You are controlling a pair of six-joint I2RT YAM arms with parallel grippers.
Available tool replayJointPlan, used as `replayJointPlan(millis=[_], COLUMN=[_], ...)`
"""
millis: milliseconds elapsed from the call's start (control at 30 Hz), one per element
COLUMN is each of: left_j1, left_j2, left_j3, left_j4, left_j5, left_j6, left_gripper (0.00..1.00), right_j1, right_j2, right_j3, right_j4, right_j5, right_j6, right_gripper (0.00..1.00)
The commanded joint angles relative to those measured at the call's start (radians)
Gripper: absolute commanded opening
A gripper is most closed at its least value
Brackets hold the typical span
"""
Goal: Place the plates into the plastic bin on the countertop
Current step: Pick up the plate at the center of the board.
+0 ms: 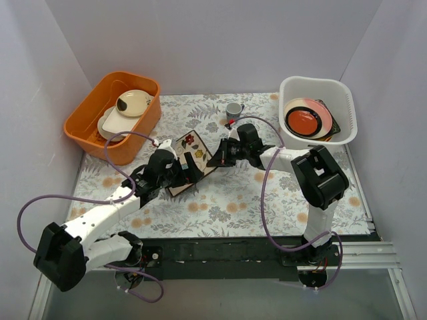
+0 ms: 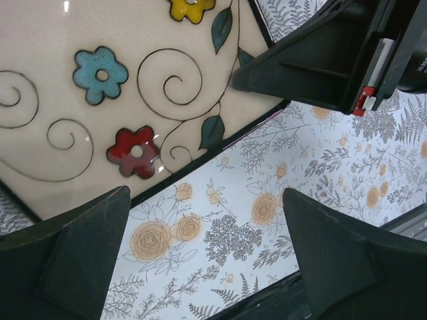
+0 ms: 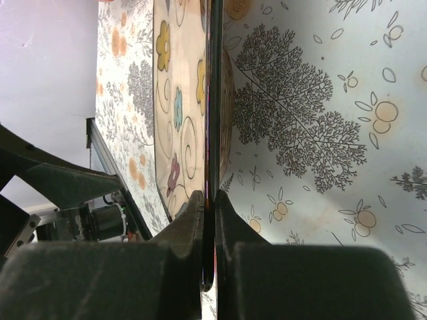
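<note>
So here's where we are: the right gripper (image 3: 208, 203) is clamped tight on the rim of the cream square plate with flowers (image 1: 191, 143), and in the right wrist view we see the plate at a steep slant, squeezed between the two fingers. The left gripper (image 1: 181, 171) is spread as wide as it goes and has nothing in it. Its fingers (image 2: 77, 263) sit just off the plate's near edge, over the fern-print countertop (image 1: 227, 200). The plate runs from the right fingers back toward the left arm, in the middle of the counter between the two arms. It looks tipped rather than flat, though we can't tell if its low edge touches the cloth. The bit that matters is that the white plastic bin (image 1: 339, 93) is off at the far right corner, well apart from the plate, and already has a round red plate (image 1: 305, 121) and others in it. That's the right arm's side, so we'd guess the right arm carries it over, away from the left gripper.
</note>
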Motion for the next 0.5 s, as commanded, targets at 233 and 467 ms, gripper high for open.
replayJointPlan(millis=[233, 467], left_j1=[0.003, 0.004], left_j2=[-0.132, -0.094], left_j3=[-0.017, -0.014], left_j4=[-0.087, -0.072], left_j5=[-0.057, -0.041], left_j6=[-0.039, -0.038], left_gripper=[0.98, 0.98], right_j1=[-0.017, -0.027], right_j2=[-0.148, -0.244], right_j3=[0.082, 0.089], right_j4=[0.028, 0.0], right_j5=[-0.017, -0.003], right_j6=[-0.055, -0.062], right_gripper=[0.01, 0.01])
